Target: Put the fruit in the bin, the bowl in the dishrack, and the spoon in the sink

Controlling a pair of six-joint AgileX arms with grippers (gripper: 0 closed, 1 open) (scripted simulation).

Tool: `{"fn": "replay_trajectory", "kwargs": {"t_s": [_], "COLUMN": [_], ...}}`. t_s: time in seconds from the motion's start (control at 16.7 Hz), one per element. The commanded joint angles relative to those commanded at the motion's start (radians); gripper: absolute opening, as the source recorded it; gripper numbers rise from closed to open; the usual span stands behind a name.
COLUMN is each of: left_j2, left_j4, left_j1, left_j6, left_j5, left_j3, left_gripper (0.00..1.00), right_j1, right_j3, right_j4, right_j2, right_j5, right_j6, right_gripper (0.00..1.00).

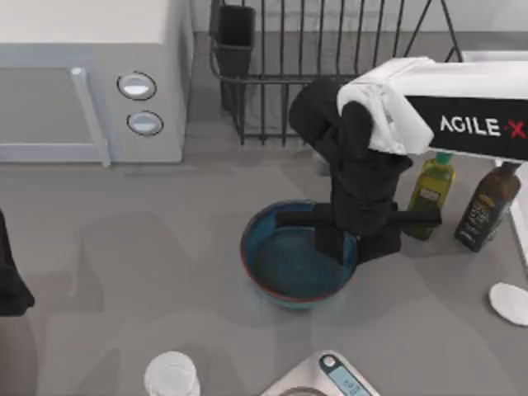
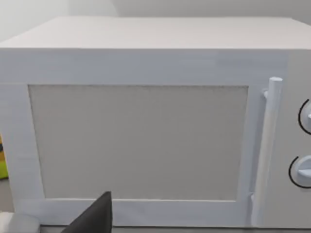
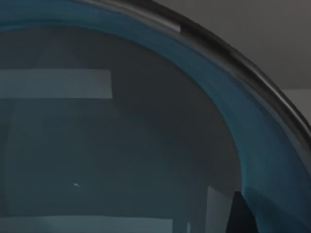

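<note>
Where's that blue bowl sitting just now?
In the top view the bowl sits mid-table, in front of the dishrack, with the right gripper at its right rim and an olive oil bottle beyond.

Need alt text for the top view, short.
The right gripper reaches down over the right rim of the blue bowl at the middle of a grey table. A white microwave stands at the back left and a black dishrack behind the bowl, with two bottles to the right.
</note>
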Motion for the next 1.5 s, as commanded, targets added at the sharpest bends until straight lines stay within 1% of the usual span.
{"fn": "replay_trajectory", "kwargs": {"t_s": [0.42, 0.54, 0.84, 0.96, 1.32, 1.5], "left_j2": [0.0, 0.0, 0.0, 0.0, 0.0, 0.0], "left_j4": [0.0, 0.0, 0.0, 0.0, 0.0, 0.0], "left_j1": [0.0, 0.0, 0.0, 0.0, 0.0, 0.0], "left_j6": [0.0, 0.0, 0.0, 0.0, 0.0, 0.0], "left_j5": [0.0, 0.0, 0.0, 0.0, 0.0, 0.0], "left_j3": [0.0, 0.0, 0.0, 0.0, 0.0, 0.0], "left_gripper": [1.0, 1.0, 1.0, 1.0, 1.0, 1.0], "right_j1": [0.006, 0.013, -0.002, -0.003, 0.005, 0.035], "right_j3": [0.016, 0.066, 0.237, 0.277, 0.28, 0.263], "right_j4": [-0.017, -0.076, -0.313, -0.357, -0.352, -0.274], "right_j2": [-0.005, -0.014, -0.064, -0.08, -0.081, -0.11], "right_j5": [-0.001, -0.001, 0.002, 0.0, 0.009, 0.083], "right_j6": [-0.003, -0.005, -0.001, -0.003, -0.007, -0.044], "right_gripper": [0.0, 0.0, 0.0, 0.0, 0.0, 0.0]}}
